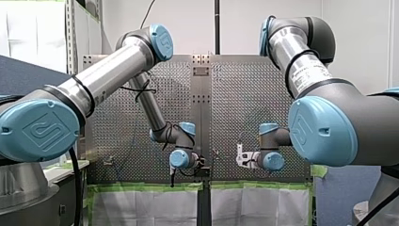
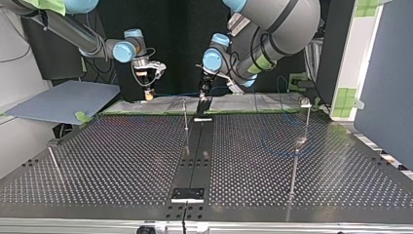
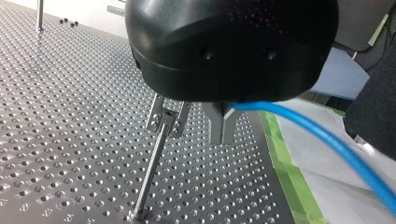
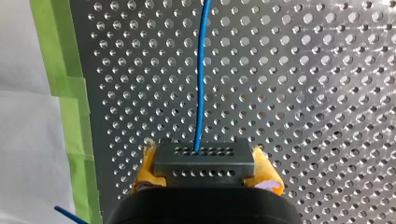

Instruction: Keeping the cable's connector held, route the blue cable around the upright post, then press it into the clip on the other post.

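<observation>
In the right wrist view my right gripper (image 4: 203, 158) has its yellow pads (image 4: 145, 169) shut on the dark grey connector (image 4: 203, 164). The blue cable (image 4: 201, 74) runs straight ahead from it over the perforated table. In the left wrist view my black left gripper (image 3: 221, 134) has its metal fingers shut on the blue cable (image 3: 336, 144), which trails off to one side. A thin post (image 3: 152, 172) topped by a metal clip (image 3: 166, 119) stands just beside those fingers. In the top view my left gripper (image 2: 203, 91) hangs by that post (image 2: 185, 116), with my right gripper (image 2: 148, 91) further to the view's left.
More upright posts stand at the top view's right (image 2: 307, 119) (image 2: 294, 170) and a tilted one at its left (image 2: 52, 157). Slack blue cable (image 2: 275, 146) loops on the table. Green tape (image 3: 287, 172) and white sheeting edge the table (image 2: 122, 161) near both grippers.
</observation>
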`<move>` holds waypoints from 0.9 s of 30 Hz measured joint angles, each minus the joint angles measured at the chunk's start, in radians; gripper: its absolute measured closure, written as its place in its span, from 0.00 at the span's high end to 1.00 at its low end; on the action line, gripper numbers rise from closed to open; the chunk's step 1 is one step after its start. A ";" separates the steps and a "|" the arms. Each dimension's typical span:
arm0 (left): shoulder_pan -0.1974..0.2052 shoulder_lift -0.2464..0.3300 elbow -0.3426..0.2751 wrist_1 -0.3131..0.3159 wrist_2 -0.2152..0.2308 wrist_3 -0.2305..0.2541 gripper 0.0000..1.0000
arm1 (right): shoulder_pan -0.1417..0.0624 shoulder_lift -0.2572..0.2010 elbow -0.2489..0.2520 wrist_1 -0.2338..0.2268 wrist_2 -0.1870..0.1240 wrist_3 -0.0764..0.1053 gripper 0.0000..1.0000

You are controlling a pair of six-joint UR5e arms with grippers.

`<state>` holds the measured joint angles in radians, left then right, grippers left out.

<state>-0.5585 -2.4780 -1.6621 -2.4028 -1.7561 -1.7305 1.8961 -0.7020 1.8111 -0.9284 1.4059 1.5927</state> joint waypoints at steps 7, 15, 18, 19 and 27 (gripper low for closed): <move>0.005 -0.001 0.000 -0.003 0.020 -0.026 0.00 | -0.013 0.001 -0.012 -0.014 -0.012 0.010 0.00; 0.015 -0.001 0.001 -0.003 0.032 -0.048 0.00 | -0.023 0.042 -0.041 -0.007 -0.028 0.012 0.00; 0.018 -0.001 0.002 -0.002 0.038 -0.048 0.00 | -0.029 0.068 -0.057 0.011 -0.031 0.008 0.00; 0.019 -0.001 0.004 -0.002 0.042 -0.049 0.00 | -0.031 0.074 -0.061 0.016 -0.031 0.006 0.00; 0.021 -0.001 0.031 -0.003 0.070 -0.049 0.00 | -0.047 0.086 -0.082 0.043 -0.032 -0.006 0.00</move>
<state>-0.5375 -2.4794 -1.6306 -2.4062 -1.6861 -1.7799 1.8486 -0.6164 1.7290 -0.8852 1.3735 1.5865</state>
